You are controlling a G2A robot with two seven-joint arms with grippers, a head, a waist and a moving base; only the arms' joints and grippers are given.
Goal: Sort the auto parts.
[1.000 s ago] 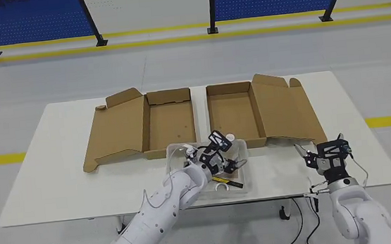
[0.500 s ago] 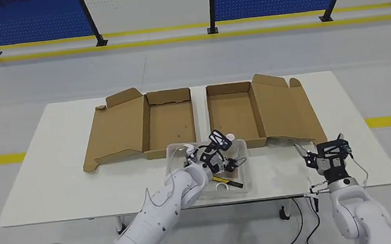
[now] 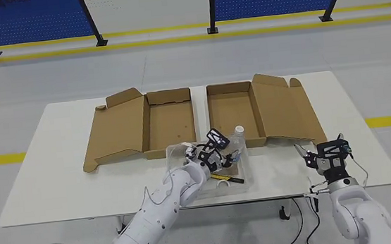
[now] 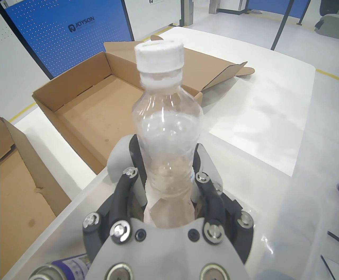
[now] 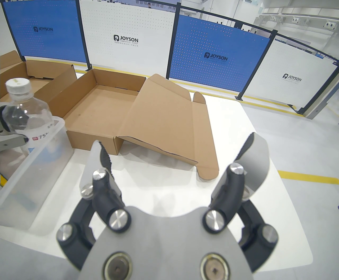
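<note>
Where the right gripper [image 5: 174, 140] hangs: over the near right corner of the white table [image 3: 59, 170], well apart from everything else; its toothed fingers stand spread wide with nothing between them.
Clear plastic bin [image 3: 177, 152]: sits at the middle of the table's near edge, just near of the two cardboard boxes and well left of the right gripper.
Bin contents: a black-and-yellow item [image 3: 227, 180] lies along the near right side; the left wrist view shows the end of a spray can [image 4: 61, 267] with a purple label close under the gripper. The rest is too small to tell.
Left gripper [image 4: 165, 153]: over the far right part of the bin, its two fingers pinching the bottle's lower body from either side.
Bottle [image 4: 164, 111]: clear plastic with a white cap, close to upright in the right wrist view, at the bin's far right corner with neck and cap well above the rim. From above, the cap lies over the near wall of the right box. Whether its base touches the bin floor cannot be told.
Right box [image 3: 234, 115]: open brown cardboard, lid folded out flat to the right, just beyond the bin.
Left box [image 3: 169, 121]: open brown cardboard beside it, lid folded out to the left, also just beyond the bin.
</note>
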